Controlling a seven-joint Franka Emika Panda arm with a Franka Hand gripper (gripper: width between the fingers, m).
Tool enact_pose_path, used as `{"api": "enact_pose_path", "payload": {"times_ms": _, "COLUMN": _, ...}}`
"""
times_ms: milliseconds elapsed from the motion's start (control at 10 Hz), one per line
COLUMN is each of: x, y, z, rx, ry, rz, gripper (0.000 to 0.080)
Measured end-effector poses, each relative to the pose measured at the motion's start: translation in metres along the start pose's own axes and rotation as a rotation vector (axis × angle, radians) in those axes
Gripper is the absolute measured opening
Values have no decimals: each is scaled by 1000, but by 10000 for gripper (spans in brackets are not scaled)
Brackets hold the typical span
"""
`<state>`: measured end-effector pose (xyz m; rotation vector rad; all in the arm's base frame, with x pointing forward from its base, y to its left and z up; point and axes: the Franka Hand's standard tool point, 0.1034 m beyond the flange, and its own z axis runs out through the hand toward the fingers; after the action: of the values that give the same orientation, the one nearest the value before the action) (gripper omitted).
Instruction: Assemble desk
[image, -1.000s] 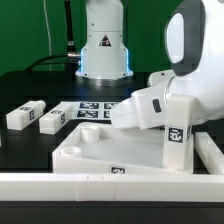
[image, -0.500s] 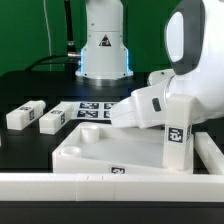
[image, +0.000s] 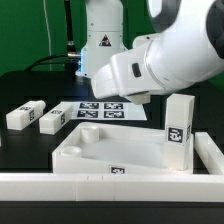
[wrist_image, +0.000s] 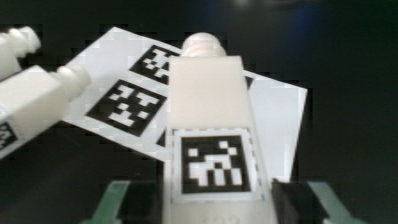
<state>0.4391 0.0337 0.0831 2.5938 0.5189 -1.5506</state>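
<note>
The white desk panel (image: 100, 150) lies flat in the front middle of the exterior view. One white leg (image: 179, 130) stands upright at its right corner, tag facing the camera. In the wrist view my gripper (wrist_image: 214, 205) is shut on another white tagged leg (wrist_image: 210, 110). That leg points away from the fingers, peg end far, above the marker board (wrist_image: 134, 85). The dark pads sit against both its sides. In the exterior view the arm's white housing (image: 130, 70) hangs above the panel. My fingers are hidden there, but the end of the held leg shows just below the housing.
Two loose legs (image: 25, 115) (image: 52, 120) lie on the black table at the exterior view's left, beside the marker board (image: 105, 110). They also show in the wrist view (wrist_image: 36, 95). A long white rail (image: 100, 187) runs along the front. The robot base (image: 103, 45) stands behind.
The arm has risen and swung toward the exterior view's left, away from the upright leg, which now shows fully. The panel and loose legs have not moved.
</note>
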Motion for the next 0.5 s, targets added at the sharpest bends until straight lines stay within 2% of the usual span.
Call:
{"api": "enact_pose_path", "payload": {"times_ms": 300, "x": 4, "y": -2, "z": 3, "rx": -1, "ry": -2, "rz": -4, "gripper": 288}}
{"api": "enact_pose_path", "payload": {"times_ms": 400, "x": 3, "y": 3, "z": 5, "rx": 11, "ry": -4, "rz": -14, "gripper": 289}}
{"api": "enact_pose_path", "payload": {"times_ms": 500, "x": -7, "y": 7, "z": -4, "rx": 24, "ry": -18, "rz": -8, "gripper": 289}}
